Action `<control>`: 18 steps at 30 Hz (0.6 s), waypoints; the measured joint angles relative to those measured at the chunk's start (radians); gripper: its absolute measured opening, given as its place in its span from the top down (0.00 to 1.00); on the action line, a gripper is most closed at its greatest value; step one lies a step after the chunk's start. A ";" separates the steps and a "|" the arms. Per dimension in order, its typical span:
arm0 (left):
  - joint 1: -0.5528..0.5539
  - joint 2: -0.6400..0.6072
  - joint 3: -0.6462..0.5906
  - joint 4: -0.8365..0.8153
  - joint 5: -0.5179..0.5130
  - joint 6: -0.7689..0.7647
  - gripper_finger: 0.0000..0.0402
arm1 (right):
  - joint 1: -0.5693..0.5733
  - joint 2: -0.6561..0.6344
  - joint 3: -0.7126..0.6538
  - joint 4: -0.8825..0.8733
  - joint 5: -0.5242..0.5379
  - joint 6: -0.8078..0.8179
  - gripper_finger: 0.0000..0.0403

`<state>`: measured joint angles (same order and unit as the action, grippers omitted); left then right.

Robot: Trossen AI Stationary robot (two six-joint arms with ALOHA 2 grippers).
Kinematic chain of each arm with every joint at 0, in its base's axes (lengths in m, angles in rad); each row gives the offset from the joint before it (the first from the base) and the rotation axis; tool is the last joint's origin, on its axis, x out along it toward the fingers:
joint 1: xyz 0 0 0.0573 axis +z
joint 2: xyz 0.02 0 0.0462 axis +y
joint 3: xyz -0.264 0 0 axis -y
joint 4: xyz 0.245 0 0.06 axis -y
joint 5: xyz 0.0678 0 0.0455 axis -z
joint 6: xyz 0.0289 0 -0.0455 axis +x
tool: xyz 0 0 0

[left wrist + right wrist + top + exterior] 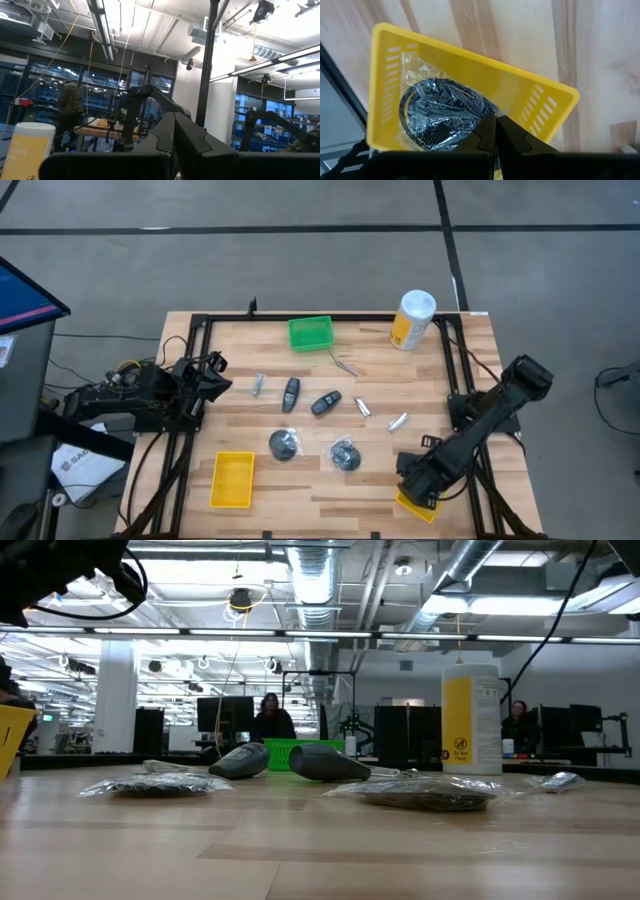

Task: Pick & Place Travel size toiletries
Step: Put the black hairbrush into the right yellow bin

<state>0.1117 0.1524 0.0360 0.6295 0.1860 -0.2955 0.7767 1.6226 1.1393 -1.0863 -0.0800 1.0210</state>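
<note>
Yellow tray [470, 75] holds one bagged black bundle [440, 117] beneath right gripper [495, 131], jaws together; left gripper [213, 375] idle at tabletop [330, 480] edge, jaws together.

Right gripper [418, 480] hides most of yellow tray [417, 507] — bagged bundle [440, 117] partly covered.

Your right gripper [418, 488] hangs low at the table's near right corner with its fingers [492, 135] pressed together, the arm stretched diagonally forward, while your left gripper [214, 373] waits folded at the left edge, jaws likewise closed and tilted upward.
</note>
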 joint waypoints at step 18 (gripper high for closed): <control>0.000 0.000 0.000 0.000 0.000 0.001 1.00 | 0.009 -0.028 0.000 0.003 0.028 -0.012 0.69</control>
<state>0.1116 0.1524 0.0360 0.6296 0.1856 -0.2943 0.7853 1.5948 1.1390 -1.0837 -0.0521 1.0092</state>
